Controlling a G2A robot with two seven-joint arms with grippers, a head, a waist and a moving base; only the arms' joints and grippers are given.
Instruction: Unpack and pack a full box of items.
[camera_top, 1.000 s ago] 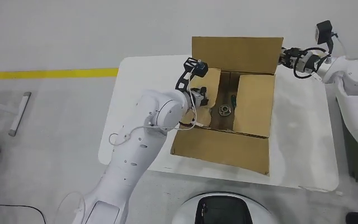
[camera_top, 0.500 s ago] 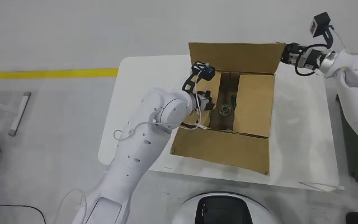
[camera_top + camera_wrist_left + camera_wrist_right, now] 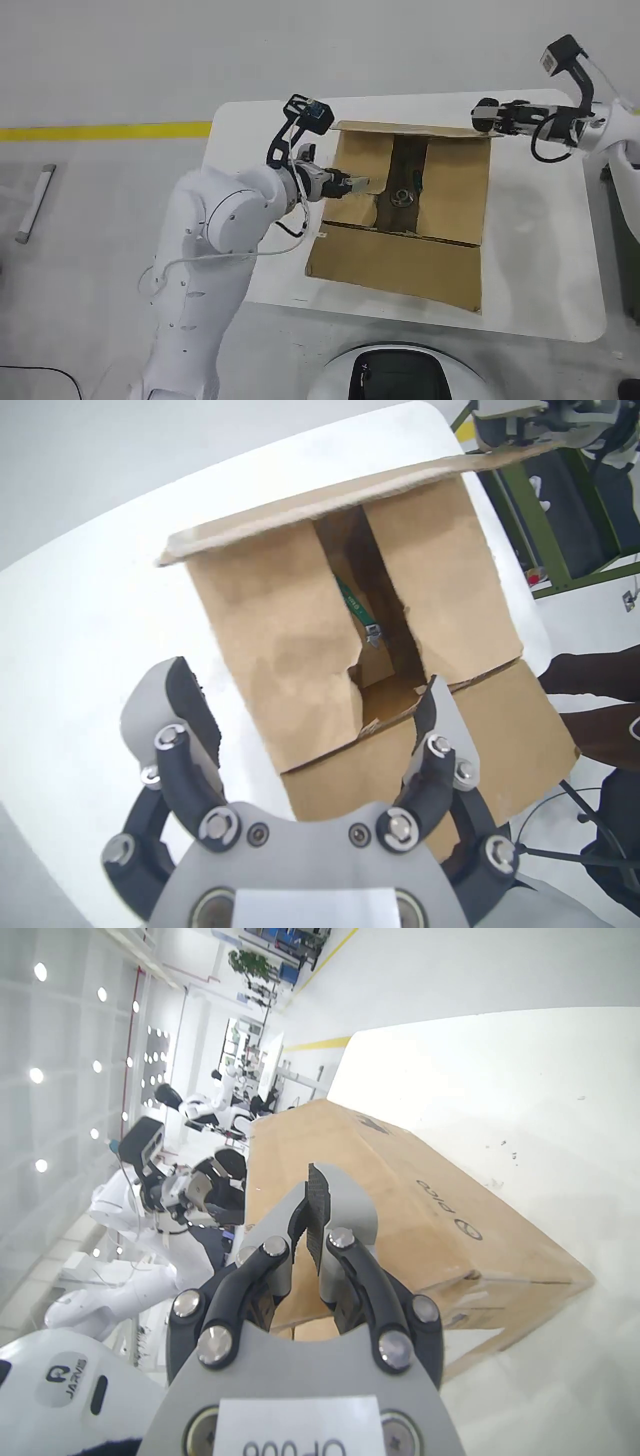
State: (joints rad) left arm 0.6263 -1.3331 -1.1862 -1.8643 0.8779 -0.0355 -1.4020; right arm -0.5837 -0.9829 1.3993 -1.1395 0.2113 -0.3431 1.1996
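The white table (image 3: 250,150) carries the cardboard box (image 3: 395,270), which stands at the table's middle with its top partly closed.

Flap positions:
- The two side flaps are folded inward over the opening. The left side flap (image 3: 280,640) and the right side flap (image 3: 440,590) leave a narrow gap between them.
- The near flap (image 3: 500,740) lies on the robot's side of the box, its edge meeting the ends of the side flaps.
- The far flap (image 3: 320,500) is raised and tilts over the side flaps without resting on them.

The left gripper (image 3: 305,685) is positioned above the left side flap near its junction with the near flap. Its fingers are spread wide and hold nothing.

The right gripper (image 3: 315,1183) is at the far right corner of the box. Its fingers are shut on nothing, at the outer side of the far flap near its corner.

Contents visible through the gap:
- A round metal part (image 3: 401,197) lies on the box floor.
- A green-handled tool (image 3: 357,610) lies just beside it, toward the far side.
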